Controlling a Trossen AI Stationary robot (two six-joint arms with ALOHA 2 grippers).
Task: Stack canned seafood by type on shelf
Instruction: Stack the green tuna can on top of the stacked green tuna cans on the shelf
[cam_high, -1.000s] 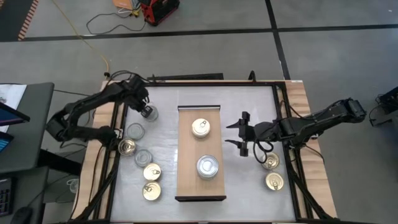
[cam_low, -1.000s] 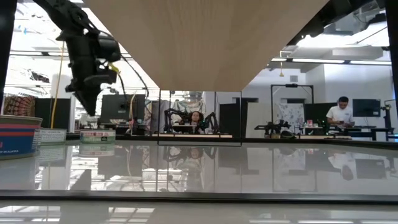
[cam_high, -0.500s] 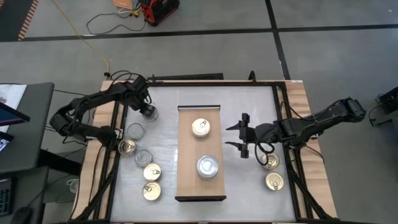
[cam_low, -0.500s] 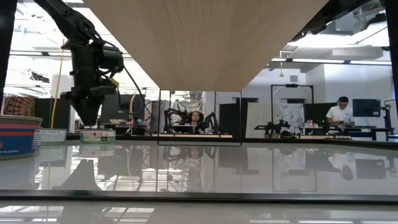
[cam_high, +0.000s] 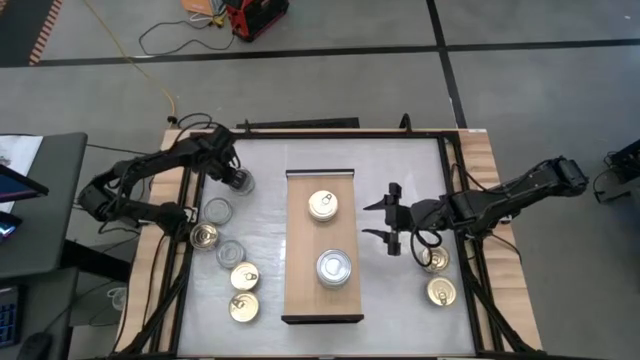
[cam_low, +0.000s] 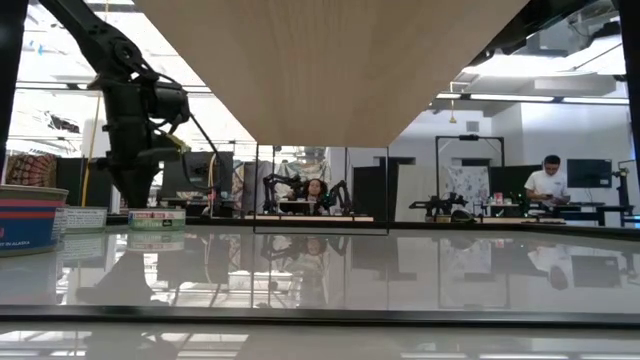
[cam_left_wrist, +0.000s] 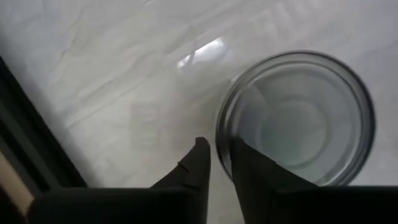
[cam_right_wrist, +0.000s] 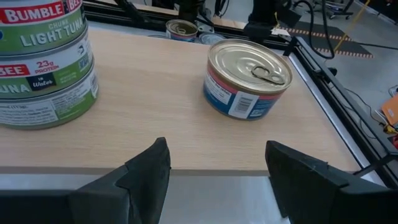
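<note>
Left gripper (cam_left_wrist: 216, 163) down at silver-lidded can (cam_left_wrist: 297, 118) by table's far-left corner, fingers pinching its rim (thin bite, one finger inside, one outside). Risk: can tilts or slips free on lift. Right gripper (cam_high: 385, 218) waits with fingers spread just beside shelf (cam_high: 300, 285), which carries gold-lidded can (cam_high: 322, 205) and green-label stack (cam_right_wrist: 43, 59)

The white surface (cam_high: 400, 300) carries the light-wood shelf (cam_high: 321, 300) at its middle; on the shelf sit a gold-lidded can (cam_high: 322, 205) and a stack of silver-lidded cans (cam_high: 333, 268); six cans (cam_high: 244, 276) lie on the surface to the shelf's left; two gold-lidded cans (cam_high: 440, 291) lie to its right.
</note>
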